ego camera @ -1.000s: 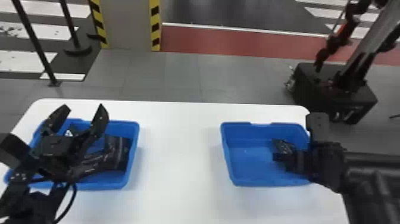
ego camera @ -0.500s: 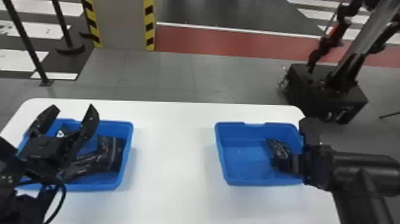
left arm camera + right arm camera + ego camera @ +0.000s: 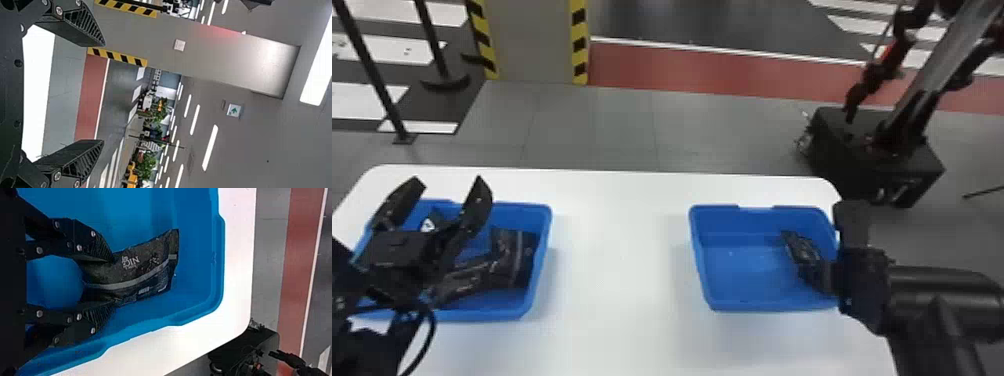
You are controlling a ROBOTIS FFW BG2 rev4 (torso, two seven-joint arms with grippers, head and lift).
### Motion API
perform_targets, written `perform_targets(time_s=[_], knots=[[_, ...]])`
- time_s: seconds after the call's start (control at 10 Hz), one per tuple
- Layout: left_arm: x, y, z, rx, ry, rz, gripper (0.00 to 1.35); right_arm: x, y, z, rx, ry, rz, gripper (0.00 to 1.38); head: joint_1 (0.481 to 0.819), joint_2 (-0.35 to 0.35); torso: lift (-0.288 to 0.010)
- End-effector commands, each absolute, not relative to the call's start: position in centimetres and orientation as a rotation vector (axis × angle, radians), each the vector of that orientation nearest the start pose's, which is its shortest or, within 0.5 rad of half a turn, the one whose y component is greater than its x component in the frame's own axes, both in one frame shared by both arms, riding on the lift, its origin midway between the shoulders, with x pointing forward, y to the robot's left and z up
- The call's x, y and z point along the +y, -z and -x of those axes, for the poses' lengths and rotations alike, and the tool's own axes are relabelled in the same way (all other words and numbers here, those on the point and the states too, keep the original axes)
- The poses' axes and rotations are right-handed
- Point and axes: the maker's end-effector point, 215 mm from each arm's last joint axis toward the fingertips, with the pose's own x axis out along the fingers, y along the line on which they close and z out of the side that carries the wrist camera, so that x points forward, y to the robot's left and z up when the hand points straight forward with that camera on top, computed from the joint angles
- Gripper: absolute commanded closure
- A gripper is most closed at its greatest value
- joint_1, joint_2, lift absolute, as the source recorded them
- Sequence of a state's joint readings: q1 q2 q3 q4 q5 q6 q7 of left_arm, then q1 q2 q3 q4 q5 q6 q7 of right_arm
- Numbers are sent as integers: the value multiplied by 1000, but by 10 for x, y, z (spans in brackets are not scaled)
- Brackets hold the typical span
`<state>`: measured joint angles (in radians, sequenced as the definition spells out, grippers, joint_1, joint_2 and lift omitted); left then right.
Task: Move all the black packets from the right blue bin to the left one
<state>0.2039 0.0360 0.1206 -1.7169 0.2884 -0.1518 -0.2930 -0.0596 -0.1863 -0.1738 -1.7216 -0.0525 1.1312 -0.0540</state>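
"Black packet (image 3: 145, 268): where is it lying, and what are you doing with it?"

"It is lying in the right blue bin (image 3: 742, 265), and my right tool (image 3: 113, 282) is gripping one end of it, fingers standing part-way apart and pressing on both edges. I'm judging this the grasping step."

"And your left tool (image 3: 447, 185)?"

"It is hovering over the left blue bin (image 3: 544, 250), fingers spread wide, holding nothing; other packets (image 3: 514, 255) are lying below."

"So what is the next move asking for?"

"A steady squeeze, I'm thinking, then a straight lift before I'm carrying it across the tabletop (image 3: 622, 275) to the left blue bin. I'm minding that it isn't slipping."
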Motion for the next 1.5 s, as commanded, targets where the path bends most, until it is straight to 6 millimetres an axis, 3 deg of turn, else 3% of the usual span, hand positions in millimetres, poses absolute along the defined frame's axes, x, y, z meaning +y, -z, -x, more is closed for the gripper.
perform_targets(time_s=[0.0,0.2,0.4,0.5,0.6,0.7,0.9,1.2,1.4], knots=[[258,315,-524,-142,154,204,154,-406,497,-492,856,270,67,1168,695,-162,-110],[258,314,-524,-144,153,203,154,-404,487,-495,791,275,80,1168,695,-160,-110],[259,311,-524,-154,152,206,154,-395,463,-500,676,265,80,1168,695,-158,-110],[260,310,-522,-161,149,213,154,-387,442,-505,581,252,80,1168,695,-153,-110],[260,309,-522,-166,146,226,153,-375,406,-511,450,226,75,1168,695,-145,-110],[262,309,-522,-168,142,248,148,-352,367,-515,328,160,72,1168,695,-139,-110],[259,319,-523,-132,145,294,154,-290,333,-517,198,-21,26,1168,695,-90,-110],[248,319,-525,-126,175,339,154,-196,324,-514,135,-273,-61,1168,695,5,-110],[234,307,-530,-151,212,389,154,-147,358,-537,151,-457,-104,1168,695,63,-110]])
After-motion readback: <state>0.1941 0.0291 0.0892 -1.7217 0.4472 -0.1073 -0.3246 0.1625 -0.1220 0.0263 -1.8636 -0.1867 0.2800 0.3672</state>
